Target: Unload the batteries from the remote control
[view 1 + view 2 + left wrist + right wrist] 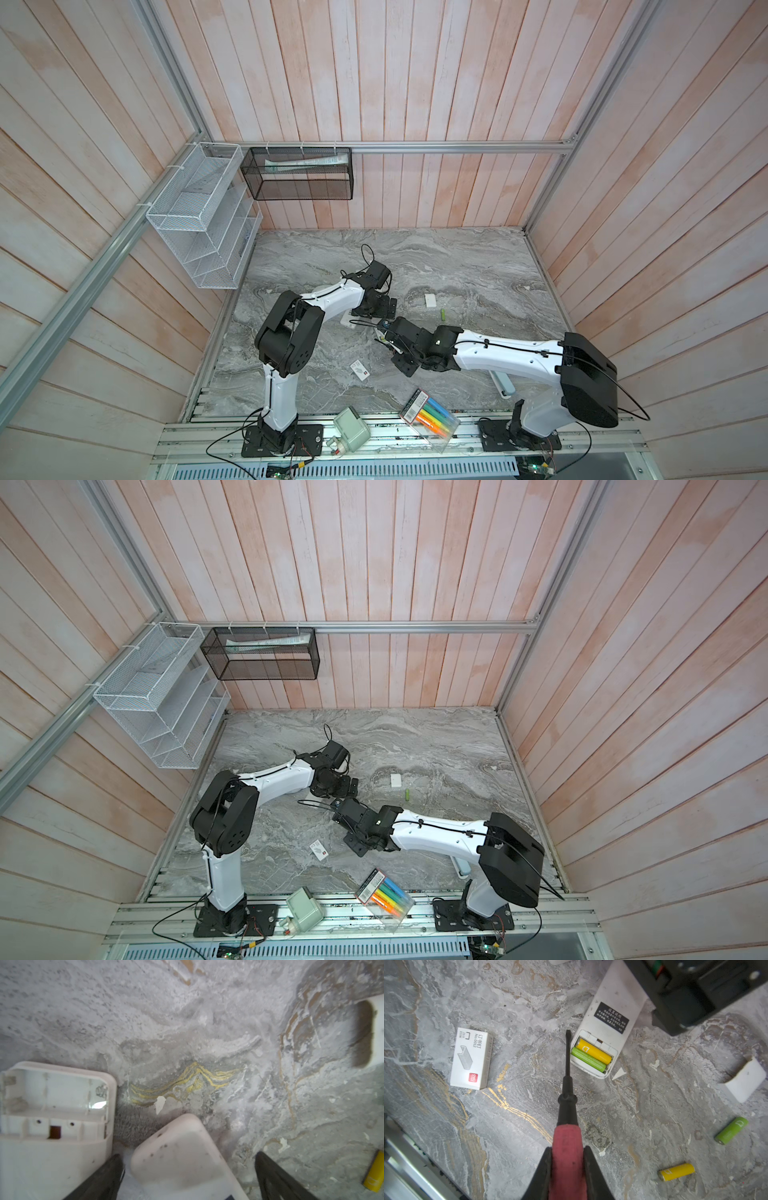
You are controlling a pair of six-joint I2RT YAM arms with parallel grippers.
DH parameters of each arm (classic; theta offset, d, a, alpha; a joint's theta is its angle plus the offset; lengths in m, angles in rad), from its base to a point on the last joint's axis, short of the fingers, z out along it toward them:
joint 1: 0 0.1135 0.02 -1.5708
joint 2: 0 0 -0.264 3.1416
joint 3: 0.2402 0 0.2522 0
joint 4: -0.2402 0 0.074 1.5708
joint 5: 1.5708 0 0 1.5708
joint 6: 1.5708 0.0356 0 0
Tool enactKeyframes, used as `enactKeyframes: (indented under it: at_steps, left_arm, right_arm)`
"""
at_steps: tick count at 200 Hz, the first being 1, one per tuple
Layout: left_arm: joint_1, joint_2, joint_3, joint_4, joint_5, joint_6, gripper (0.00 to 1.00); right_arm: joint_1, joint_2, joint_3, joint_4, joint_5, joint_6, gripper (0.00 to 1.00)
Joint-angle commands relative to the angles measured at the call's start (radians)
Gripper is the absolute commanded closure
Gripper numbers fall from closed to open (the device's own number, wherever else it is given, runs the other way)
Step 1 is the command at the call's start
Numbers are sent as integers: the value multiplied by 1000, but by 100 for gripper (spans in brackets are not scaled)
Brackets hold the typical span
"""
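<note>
Batteries (591, 1055): two in remote (610, 1012), two loose on desk (529, 1115). Your right end effector (567, 1149) clamps screwdriver (568, 1093), tip beside them, probably to pry. Left end effector (188, 1156) spreads wide, straddling remote.

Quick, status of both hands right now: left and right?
Left hand: open, fingers either side of the remote control.
Right hand: closed, holding the screwdriver.
</note>
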Motion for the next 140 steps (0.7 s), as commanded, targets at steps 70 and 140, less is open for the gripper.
enactKeyframes:
  at_steps: [70, 140]
  left_arm:
    - [9, -18, -8, 13, 34, 4, 0]
    - [9, -43, -50, 51, 42, 12, 0]
  right_arm:
    - [-4, -114, -105, -89, 98, 127, 100]
    - [-70, -198, -166, -55, 93, 191, 100]
